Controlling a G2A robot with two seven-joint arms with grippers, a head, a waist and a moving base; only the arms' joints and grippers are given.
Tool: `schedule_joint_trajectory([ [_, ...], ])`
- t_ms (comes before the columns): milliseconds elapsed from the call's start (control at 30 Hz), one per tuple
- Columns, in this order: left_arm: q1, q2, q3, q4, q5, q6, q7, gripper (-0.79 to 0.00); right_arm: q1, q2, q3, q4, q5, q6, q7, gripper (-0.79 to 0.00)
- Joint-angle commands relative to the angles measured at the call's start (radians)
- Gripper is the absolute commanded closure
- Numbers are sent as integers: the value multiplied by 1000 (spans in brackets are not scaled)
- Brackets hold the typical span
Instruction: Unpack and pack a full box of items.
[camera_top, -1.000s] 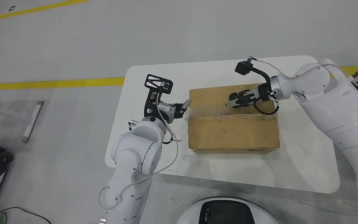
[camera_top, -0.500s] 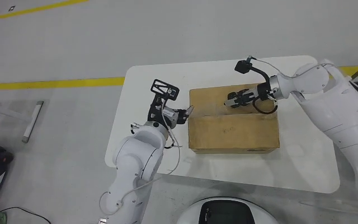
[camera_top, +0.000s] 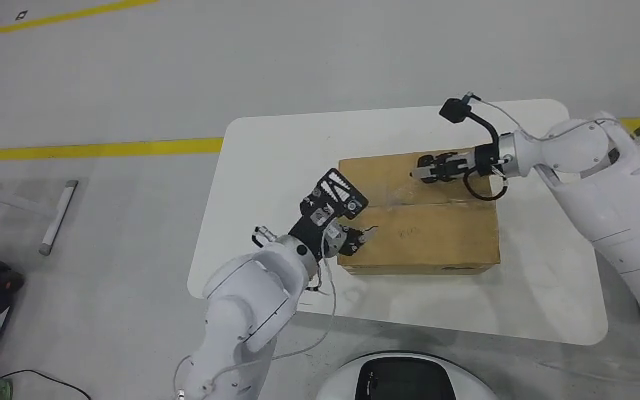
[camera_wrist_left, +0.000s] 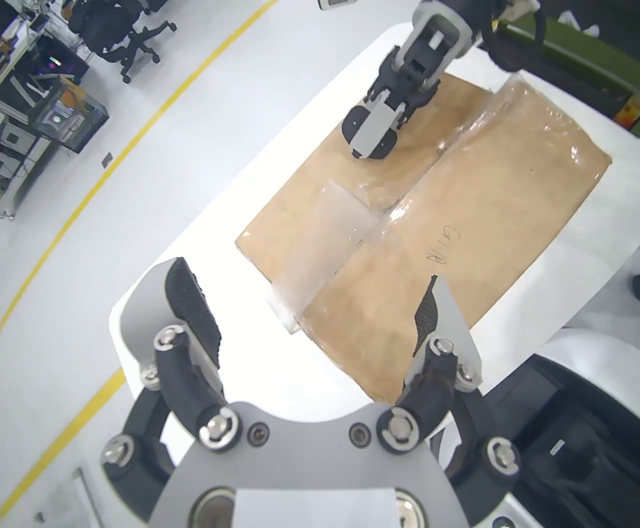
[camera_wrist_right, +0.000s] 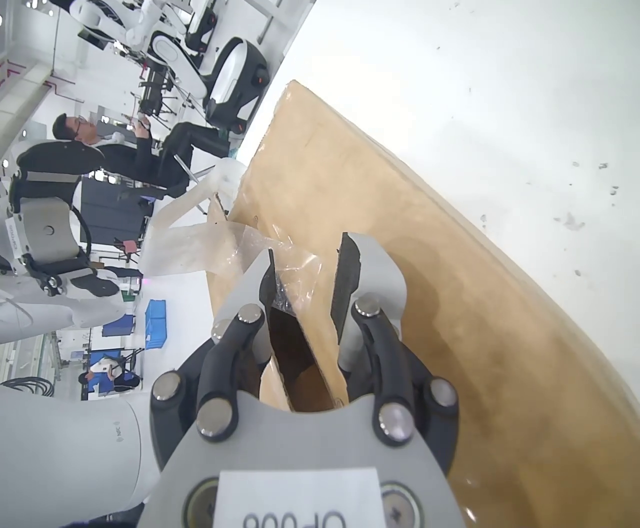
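Cardboard box (camera_top: 420, 235) sits mid-tabletop (camera_top: 270, 160), flaps down. Clear tape (camera_wrist_left: 325, 235) runs along centre seam, loose and crumpled toward end nearest left arm. Left pincer (camera_wrist_left: 306, 272) spread wide open, hanging above that end near front corner, touching nothing. Right pincer (camera_wrist_right: 307, 247) on box top at far flap's seam edge, fingers (camera_wrist_right: 372, 280) partly apart, straddling slightly raised flap edge and crinkled tape. Dark gap shows under flap.
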Motion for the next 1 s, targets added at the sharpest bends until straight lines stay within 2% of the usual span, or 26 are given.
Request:
schedule_joint_trajectory([
  [0, -18, -2, 29, 26, 50, 24, 15, -785, -9, 5, 12, -11, -3, 2, -9, -311],
  [133, -59, -5, 84, 79, 173, 45, 33, -785, -34, 15, 38, -42, -12, 11, -22, -299],
  [367, -82, -10, 129, 123, 186, 33, 29, -785, -69, 30, 73, -84, -23, 24, -30, -296],
  [400, -83, -11, 132, 129, 191, 35, 31, -751, -72, 32, 77, -88, -23, 26, -32, -292],
  [433, -85, -11, 134, 135, 195, 38, 35, -591, -76, 33, 80, -93, -22, 28, -33, -292],
  [467, -86, -11, 136, 141, 202, 43, 37, -468, -78, 35, 83, -99, -23, 29, -33, -289],
  [533, -88, -13, 138, 150, 209, 58, 45, -259, -83, 36, 85, -110, -15, 30, -29, -296],
  [567, -89, -13, 137, 157, 214, 67, 48, -228, -85, 37, 85, -115, -9, 31, -23, -296],
  [600, -90, -14, 139, 162, 218, 71, 52, -120, -85, 37, 85, -117, -8, 33, -16, -302],
  [667, -90, -14, 137, 174, 222, 82, 59, 0, -85, 39, 84, -121, -4, 34, -7, -302],
  [967, -84, -18, 134, 189, 230, 121, 83, 0, -86, 41, 82, -117, 35, 42, 17, -336],
])
